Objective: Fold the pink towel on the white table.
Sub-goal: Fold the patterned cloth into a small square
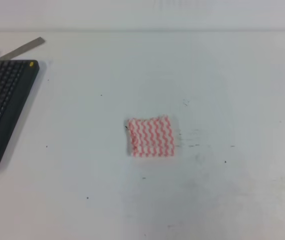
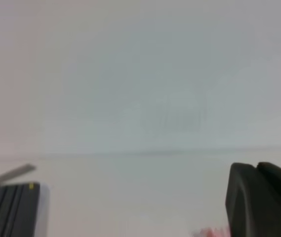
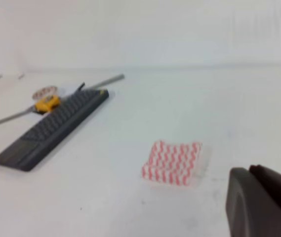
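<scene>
One towel (image 1: 151, 136), folded into a small striped square, lies flat near the middle of the white counter (image 1: 222, 80). One dark keyboard (image 1: 2, 110) sits well apart at the left edge. Part of each pincer, left (image 2: 261, 200) and right (image 3: 261, 202), shows; whether either is apart or together cannot be told.
</scene>
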Robot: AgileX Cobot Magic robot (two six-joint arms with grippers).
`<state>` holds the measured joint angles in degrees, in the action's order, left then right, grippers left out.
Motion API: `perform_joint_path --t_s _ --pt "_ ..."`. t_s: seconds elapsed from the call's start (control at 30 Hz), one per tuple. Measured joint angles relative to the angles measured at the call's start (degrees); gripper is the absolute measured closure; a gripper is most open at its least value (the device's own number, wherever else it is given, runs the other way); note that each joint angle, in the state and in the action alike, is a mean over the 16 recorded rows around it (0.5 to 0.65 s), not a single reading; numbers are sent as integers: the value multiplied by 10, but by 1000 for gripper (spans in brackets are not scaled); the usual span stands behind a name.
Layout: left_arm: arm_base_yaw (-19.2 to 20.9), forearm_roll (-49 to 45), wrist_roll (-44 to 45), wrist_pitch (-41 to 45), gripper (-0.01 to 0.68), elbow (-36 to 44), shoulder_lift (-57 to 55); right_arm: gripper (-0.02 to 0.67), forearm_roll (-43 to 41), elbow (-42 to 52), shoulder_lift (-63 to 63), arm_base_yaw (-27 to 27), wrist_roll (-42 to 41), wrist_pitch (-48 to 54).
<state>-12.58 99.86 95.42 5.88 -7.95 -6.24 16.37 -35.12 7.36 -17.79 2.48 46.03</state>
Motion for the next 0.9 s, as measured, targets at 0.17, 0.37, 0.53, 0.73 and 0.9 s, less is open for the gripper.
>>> perform_joint_path --t_s 0.17,0.37,0.53,0.73,0.9 --pt "0 2 1 -32 674 44 4 667 3 39 -56 0 -9 -19" --pt "0 2 5 -71 674 73 3 667 14 98 -85 1 -20 -78" --pt "0 2 5 -101 674 82 1 667 26 139 -86 1 -28 -128" --pt "0 2 5 -112 674 84 -2 667 35 174 -86 1 -28 -167" --pt "0 2 5 -114 674 84 -1 667 36 189 -85 1 -28 -170"
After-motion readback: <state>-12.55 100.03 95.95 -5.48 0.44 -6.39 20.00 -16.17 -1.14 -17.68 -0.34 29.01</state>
